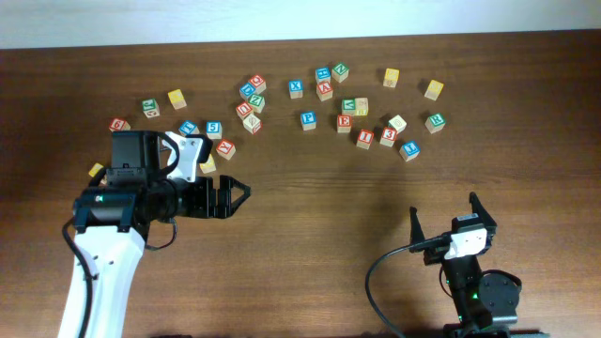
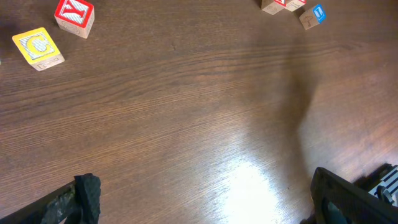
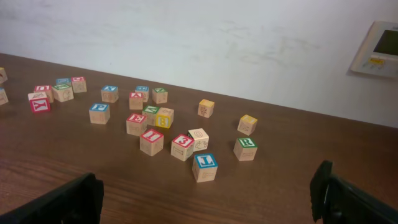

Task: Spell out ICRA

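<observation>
Left pincer (image 1: 242,195) agape; wall panel (image 3: 380,48) only in right-wrist view.

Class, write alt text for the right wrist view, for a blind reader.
Wooden letter blocks lie scattered across a brown table before a white wall. The open, empty right pincer frames the bottom corners.

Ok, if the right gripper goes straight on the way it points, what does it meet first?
Most likely the white wall, passing above the blue-lettered block, nearest and roughly centred between the open jaws of the right gripper. The green R block sits further back, to the right.
</observation>
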